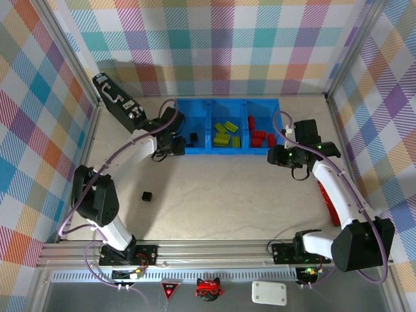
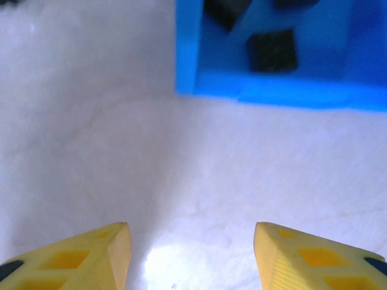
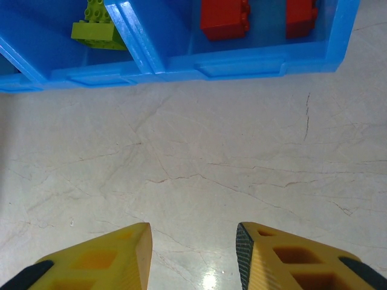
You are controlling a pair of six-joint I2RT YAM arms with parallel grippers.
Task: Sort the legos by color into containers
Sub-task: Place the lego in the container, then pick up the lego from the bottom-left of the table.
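1. Our left end effector [image 2: 192, 235] and right end effector [image 3: 193, 235] stand part-open, empty, near the containers [image 1: 214, 152].
2. One black lego [image 1: 147, 195] lies apart on the surface [image 1: 227, 195]; tiny, it could slip our pinch.

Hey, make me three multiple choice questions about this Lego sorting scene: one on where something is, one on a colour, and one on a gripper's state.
1. Where does the loose black brick lie?
A) on the table, outside the tray
B) in the right compartment
C) on the black case

2. What colour are the bricks in the middle compartment?
A) red
B) lime green
C) black

3. What is between the fingers of the left gripper?
A) a red brick
B) a black brick
C) nothing, they stand apart

Answers:
1 A, it sits alone on the table, well in front of the tray.
2 B, the lime green bricks lie there.
3 C, bare table lies in the gap between the fingers.
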